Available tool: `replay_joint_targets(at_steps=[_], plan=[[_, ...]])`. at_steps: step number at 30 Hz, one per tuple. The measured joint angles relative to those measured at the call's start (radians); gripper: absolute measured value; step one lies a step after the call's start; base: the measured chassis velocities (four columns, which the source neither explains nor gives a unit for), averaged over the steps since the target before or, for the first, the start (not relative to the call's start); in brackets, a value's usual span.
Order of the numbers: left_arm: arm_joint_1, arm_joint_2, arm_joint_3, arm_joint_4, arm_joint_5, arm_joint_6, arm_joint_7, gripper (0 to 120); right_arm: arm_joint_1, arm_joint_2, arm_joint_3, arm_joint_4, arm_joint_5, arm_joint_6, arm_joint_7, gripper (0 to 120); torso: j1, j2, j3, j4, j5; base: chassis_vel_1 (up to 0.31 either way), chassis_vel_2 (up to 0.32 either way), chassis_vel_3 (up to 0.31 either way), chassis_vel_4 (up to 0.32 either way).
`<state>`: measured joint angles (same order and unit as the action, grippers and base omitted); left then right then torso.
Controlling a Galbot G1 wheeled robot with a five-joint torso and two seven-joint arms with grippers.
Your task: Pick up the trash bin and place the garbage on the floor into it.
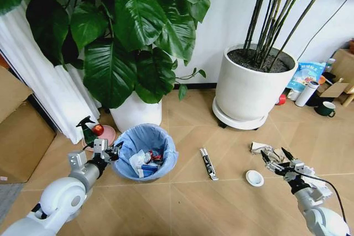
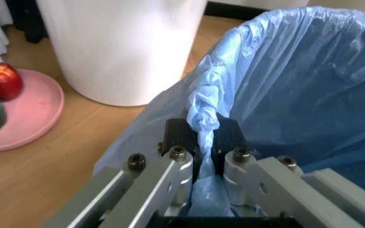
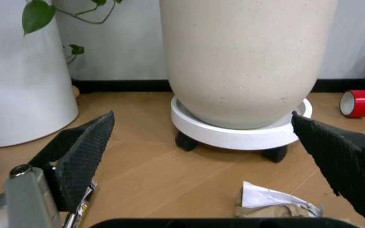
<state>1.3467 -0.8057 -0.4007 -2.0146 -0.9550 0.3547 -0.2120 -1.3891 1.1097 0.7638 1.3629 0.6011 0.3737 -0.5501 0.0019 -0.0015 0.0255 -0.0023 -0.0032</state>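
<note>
The trash bin (image 1: 146,153) is pinched at its bagged rim by the left gripper (image 1: 113,152); the right gripper (image 1: 275,157) is spread wide above the crumpled wrapper (image 1: 259,147) — thin liner could slip or tear if lifted.

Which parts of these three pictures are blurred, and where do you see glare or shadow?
Head view: even soft light, faint shadow under the large white plant pot. Left wrist view: the left pincer, shut on the crinkled light-blue bag of the round black trash bin, is sharp; the red apple is soft. Right wrist view: the open right pincer's black pads blur; the crumpled grey-brown wrapper glints.
</note>
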Motion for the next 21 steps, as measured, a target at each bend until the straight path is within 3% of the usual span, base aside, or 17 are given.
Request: replay_joint_targets(at_steps=[13, 17, 21], plan=[[-0.006, 0.005, 0.005, 0.001, -0.006, 0.001, -0.003, 1, 0.031, 0.018, -0.098, -0.051, -0.014, 0.04, -0.06, 100, 0.0, 0.0, 0.0, -0.0002, -0.0005, -0.047, -0.049, 0.051, 0.057], [-0.008, 0.014, 0.013, 0.002, -0.015, 0.003, -0.009, 1, 0.119, 0.106, -0.228, -0.164, -0.103, 0.075, -0.037, 100, 0.0, 0.0, 0.0, 0.0002, 0.0011, 0.0, 0.0, 0.0, 0.0], [-0.006, 0.02, 0.018, 0.008, -0.018, 0.005, -0.014, 1, 0.188, 0.149, -0.3, -0.247, -0.174, 0.046, 0.01, 100, 0.0, 0.0, 0.0, 0.0004, -0.0002, 0.0, 0.0, 0.0, 0.0]])
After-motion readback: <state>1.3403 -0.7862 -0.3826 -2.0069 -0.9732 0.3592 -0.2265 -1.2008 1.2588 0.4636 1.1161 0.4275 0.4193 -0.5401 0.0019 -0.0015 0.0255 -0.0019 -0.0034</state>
